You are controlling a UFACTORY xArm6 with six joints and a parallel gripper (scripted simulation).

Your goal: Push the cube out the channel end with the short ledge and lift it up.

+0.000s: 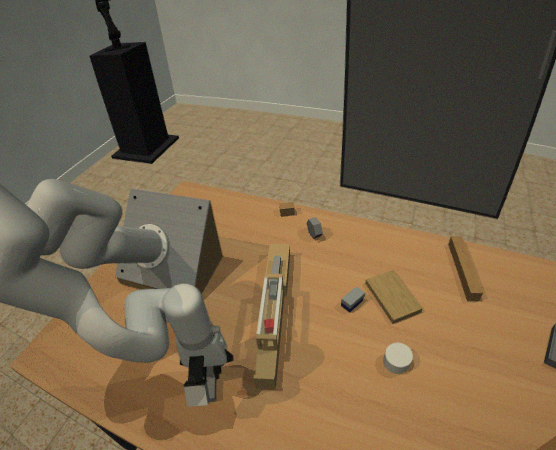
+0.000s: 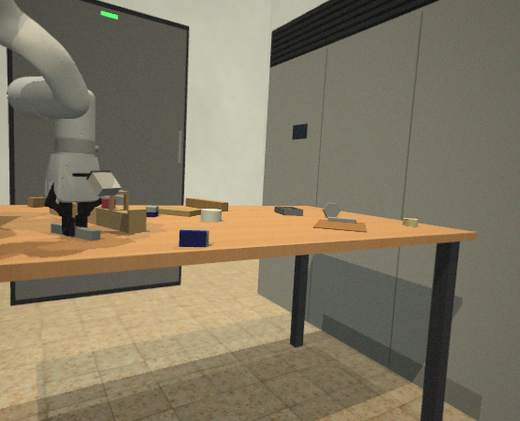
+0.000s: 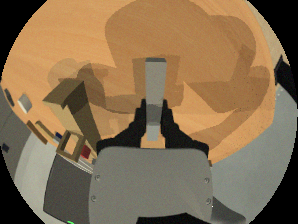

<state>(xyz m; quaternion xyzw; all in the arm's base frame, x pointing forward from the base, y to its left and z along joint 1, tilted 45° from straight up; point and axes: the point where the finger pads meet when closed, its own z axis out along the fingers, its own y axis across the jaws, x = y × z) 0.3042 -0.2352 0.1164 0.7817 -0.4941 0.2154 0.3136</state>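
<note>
— One arm was on the job; where did its gripper (image 2: 69, 224) stand?

— Low over the table (image 2: 260, 239), near the front edge, beside the wooden channel (image 1: 273, 305) and outside it. The black fingers pointed straight down.

— Clenched on anything?

— Yes. The fingers were clamped on a grey bar (image 2: 86, 233) that lay flat on the table. In the wrist view the bar (image 3: 156, 86) ran straight out from between the fingers.

— And the cube?

— The red cube (image 1: 269, 325) sat inside the channel, between its white side rails, toward the end nearer the gripper. From the exterior view it (image 2: 105, 203) showed just behind the channel's wooden frame.

— Anything else in the channel?

— A grey block (image 1: 274, 287) lay further along it, and another grey piece (image 1: 276, 262) near the far end.

— What lay around?

— A white disc (image 1: 398, 357), a flat wooden board (image 1: 393, 295), a long wooden beam (image 1: 465, 267), and a grey-and-blue block (image 1: 353, 299), all well apart from the gripper.
</note>
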